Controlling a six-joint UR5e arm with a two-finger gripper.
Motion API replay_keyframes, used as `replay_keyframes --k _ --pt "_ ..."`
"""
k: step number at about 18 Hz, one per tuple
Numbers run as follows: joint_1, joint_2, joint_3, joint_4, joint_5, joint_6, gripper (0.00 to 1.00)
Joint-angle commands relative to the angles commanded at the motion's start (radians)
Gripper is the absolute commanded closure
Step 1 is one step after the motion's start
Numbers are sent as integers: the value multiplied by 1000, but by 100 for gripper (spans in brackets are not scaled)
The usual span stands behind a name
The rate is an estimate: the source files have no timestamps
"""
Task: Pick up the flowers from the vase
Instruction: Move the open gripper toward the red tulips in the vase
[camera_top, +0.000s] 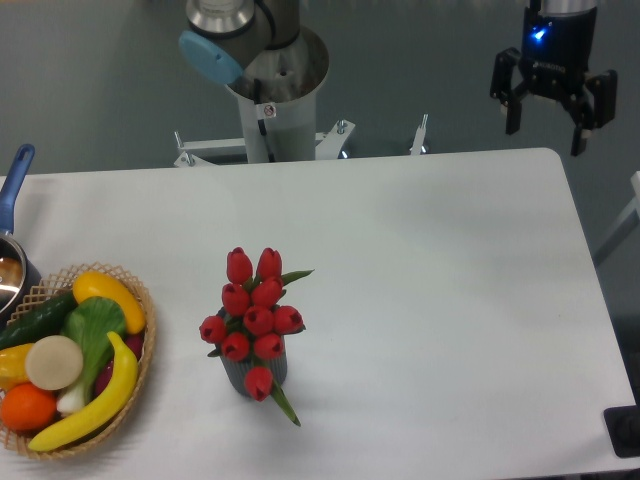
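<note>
A bunch of red tulip flowers (254, 318) stands in a small dark grey ribbed vase (240, 373) on a white desk (430, 300). The buds rise above the vase mouth and one bud droops over its front, hiding much of the vase. A narrow green leaf points out toward two o'clock near the top of the bunch, and another juts toward five o'clock at the base. The vase sits left of the desk's middle, nearer the front edge than the back.

The gripper (546, 128) hangs far off toward two o'clock from the flowers, above and beyond the desk's back right corner, well apart from the bunch. Its two dark fingers point downward and stand spread apart, with nothing between them. A blue light glows on the wrist above it.

Bare white desk lies between the flowers and the gripper, and to the right as far as the rounded right edge.

At nine o'clock from the vase, at the desk's left edge, a wicker basket (140, 300) holds fruit and vegetables. A blue-handled pan (12, 200) is cut off by the left edge above it. The robot's metal pedestal (280, 110) stands behind the back edge at twelve o'clock.
</note>
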Motion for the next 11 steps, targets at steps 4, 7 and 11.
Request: replay_keyframes --k 4,7,11 --pt "-9 2 -12 5 -5 -11 0" --pt "-12 11 -44 6 -35 -104 0" --pt "-12 46 -130 75 -141 -273 0"
